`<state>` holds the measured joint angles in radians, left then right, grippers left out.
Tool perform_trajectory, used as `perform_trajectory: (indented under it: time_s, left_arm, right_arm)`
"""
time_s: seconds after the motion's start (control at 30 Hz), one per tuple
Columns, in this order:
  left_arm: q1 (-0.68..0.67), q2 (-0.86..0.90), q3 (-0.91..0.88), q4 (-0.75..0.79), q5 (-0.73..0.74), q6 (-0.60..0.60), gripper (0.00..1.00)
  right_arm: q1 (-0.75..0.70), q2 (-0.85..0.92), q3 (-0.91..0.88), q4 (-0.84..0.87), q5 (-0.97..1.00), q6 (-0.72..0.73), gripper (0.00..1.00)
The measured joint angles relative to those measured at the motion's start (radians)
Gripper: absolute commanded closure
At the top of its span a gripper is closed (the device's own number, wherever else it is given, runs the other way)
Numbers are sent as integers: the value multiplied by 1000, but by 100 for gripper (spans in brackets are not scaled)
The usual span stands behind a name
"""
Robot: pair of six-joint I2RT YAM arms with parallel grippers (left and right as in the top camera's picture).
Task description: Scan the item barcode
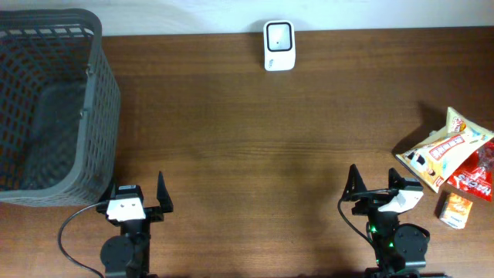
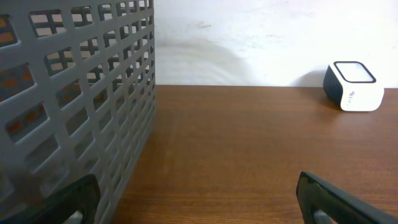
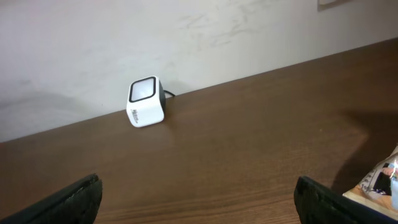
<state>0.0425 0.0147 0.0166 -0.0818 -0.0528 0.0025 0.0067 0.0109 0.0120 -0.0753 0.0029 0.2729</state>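
Nearest, at the front edge of the worktop [image 1: 255, 139], on the left: left tool [image 1: 137, 191], spread wide, pinching nothing. Hangs low over bare wood, just beside the near corner of the basket. Seen from the left wrist: dark fingers [image 2: 339, 202] at the two bottom corners, mostly brown wood between them.

Level with it, on the right: right tool [image 1: 376, 185], likewise spread wide and empty. Points toward the far edge. Seen from the right wrist: dark fingertips [image 3: 62, 202] at both lower corners, open wood between.

Just right of the right tool, near the worktop's right end: small orange box [image 1: 455, 210], close to the tool but apart from it. A little farther back: red packet [image 1: 477, 176] and white-and-yellow snack bag [image 1: 444, 148], pressed together, the bag's edge seemingly over the packet. All three flat on the wood, none held.

Along the left side, from beside the left tool back to the far edge: grey mesh basket [image 1: 104, 100], upright, mouth up, inside in shadow.

Farthest, at the back edge against the pale wall, slightly right of centre: scanner [image 1: 278, 45], white with a dark-rimmed window on top. Well apart from both tools and from the three items.
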Motion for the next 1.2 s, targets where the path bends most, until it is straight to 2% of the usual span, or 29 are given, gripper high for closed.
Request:
perform_trajectory:
  time_s: [0.27, 0.4, 1.2]
  left_arm:
    - [0, 0, 0, 0, 0, 0, 1]
    - [0, 0, 0, 0, 0, 0, 1]
    - [0, 0, 0, 0, 0, 0, 1]
  right_arm:
    - [0, 0, 0, 0, 0, -196, 2]
    - [0, 0, 0, 0, 0, -241, 1]
    - [0, 0, 0, 0, 0, -277, 2]
